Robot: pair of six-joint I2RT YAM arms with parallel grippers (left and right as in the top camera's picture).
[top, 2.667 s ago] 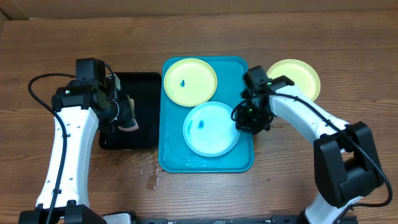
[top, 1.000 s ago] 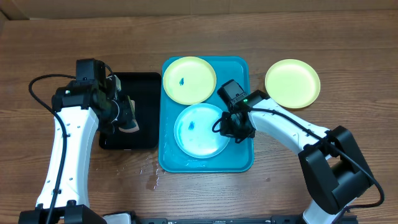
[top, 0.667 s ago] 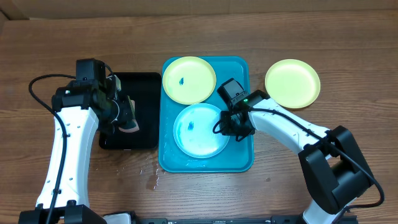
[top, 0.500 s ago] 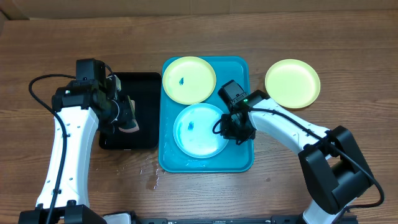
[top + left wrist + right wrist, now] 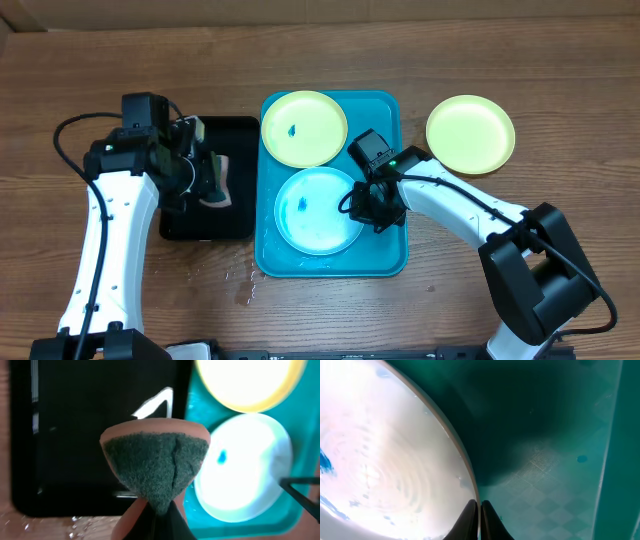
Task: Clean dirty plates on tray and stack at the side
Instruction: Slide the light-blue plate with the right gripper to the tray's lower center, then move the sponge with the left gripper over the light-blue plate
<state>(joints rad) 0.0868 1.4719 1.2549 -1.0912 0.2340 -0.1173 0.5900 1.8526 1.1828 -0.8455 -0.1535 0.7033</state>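
The right gripper (image 5: 479, 510) pinches the blue plate (image 5: 318, 210) by its rim on the tray (image 5: 390, 255) (the left gripper (image 5: 154, 519) squeezes a sponge (image 5: 156, 465)).

The brown wooden worktop (image 5: 560, 60) carries a turquoise tray (image 5: 388, 256) at its middle. A black tray (image 5: 240, 140) lies just beside it on the left. A pale yellow-green plate (image 5: 470, 134) lies directly on the wood to the right, apart from the turquoise tray. Small water droplets (image 5: 245, 285) speckle the wood by that tray's front-left corner.

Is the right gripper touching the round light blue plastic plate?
Touching. Right wrist view: right gripper pinches the rim of the light blue plate.
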